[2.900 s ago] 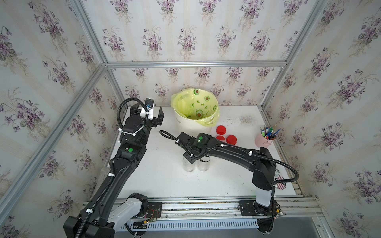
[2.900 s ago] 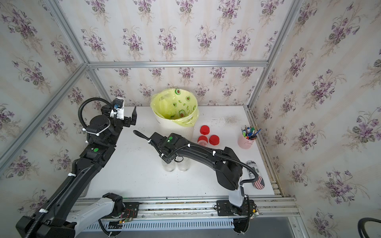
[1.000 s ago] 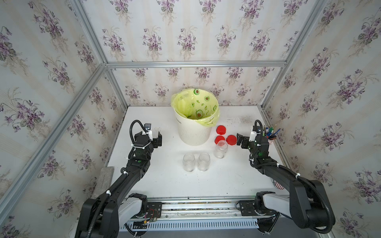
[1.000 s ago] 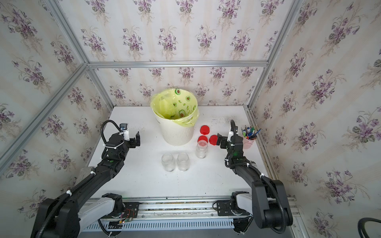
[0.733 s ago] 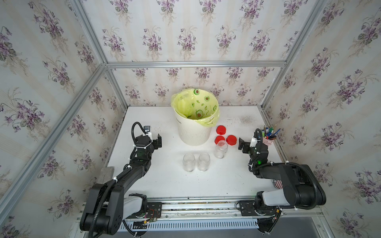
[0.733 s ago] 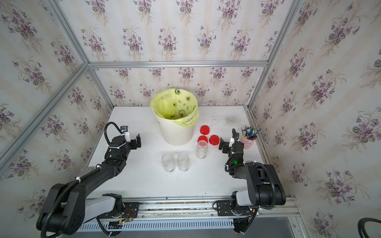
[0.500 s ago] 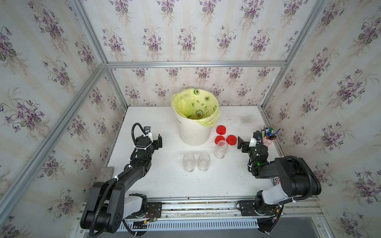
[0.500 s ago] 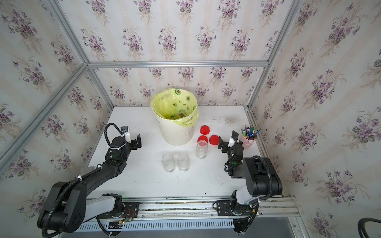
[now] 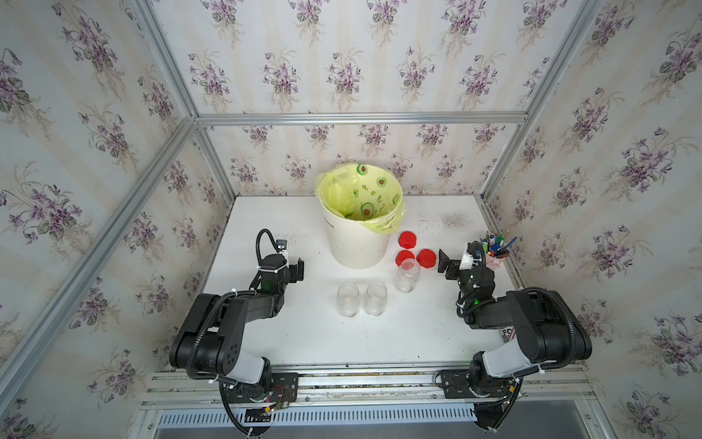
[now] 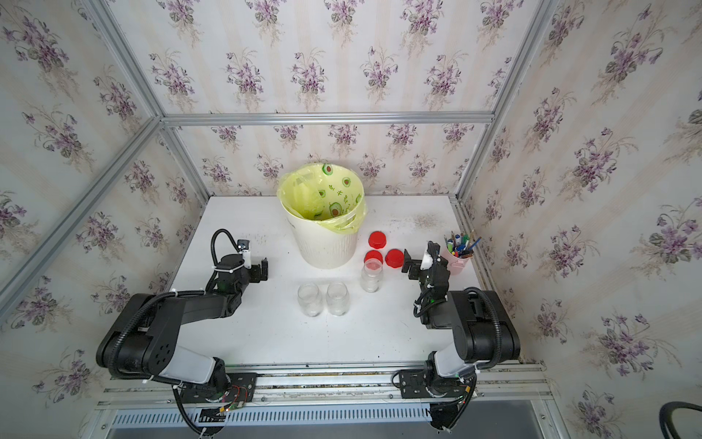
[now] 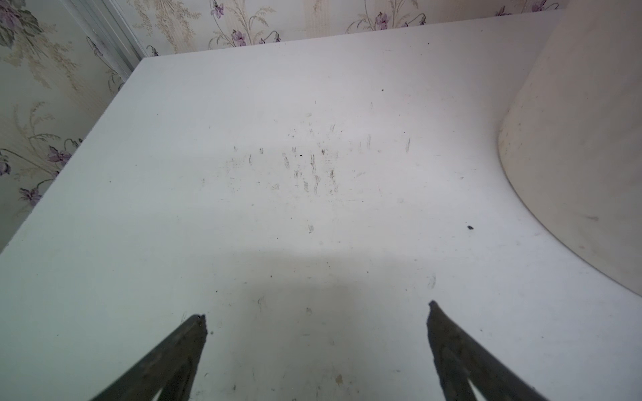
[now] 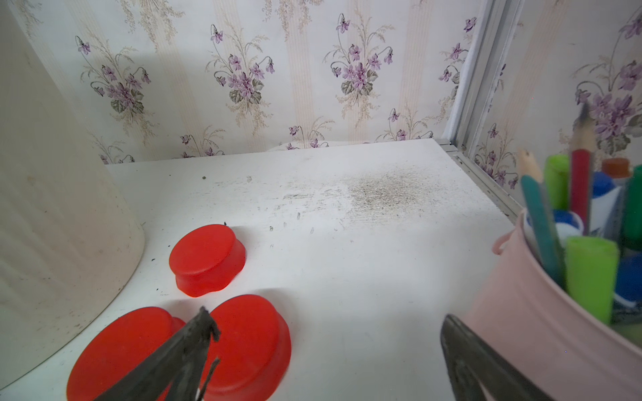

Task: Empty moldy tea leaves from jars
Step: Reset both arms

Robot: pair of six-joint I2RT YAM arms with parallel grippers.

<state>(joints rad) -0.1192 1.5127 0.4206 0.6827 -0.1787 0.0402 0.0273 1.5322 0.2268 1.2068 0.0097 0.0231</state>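
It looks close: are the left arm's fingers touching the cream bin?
Apart: the left wrist view shows bare table between the bin and the left gripper.

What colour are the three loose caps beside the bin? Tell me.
Bright red caps; clearest in the right wrist view.

A white table (image 9: 323,338) forms the floor of a small booth. Behind the table and at both its sides rise walls (image 9: 342,57) papered with purple flower sprigs on cream stripes (the same pattern all round), joined by grey metal bars (image 9: 361,118). A dark speckled smudge (image 12: 385,194) stains the table's far right corner; the light is soft and even.
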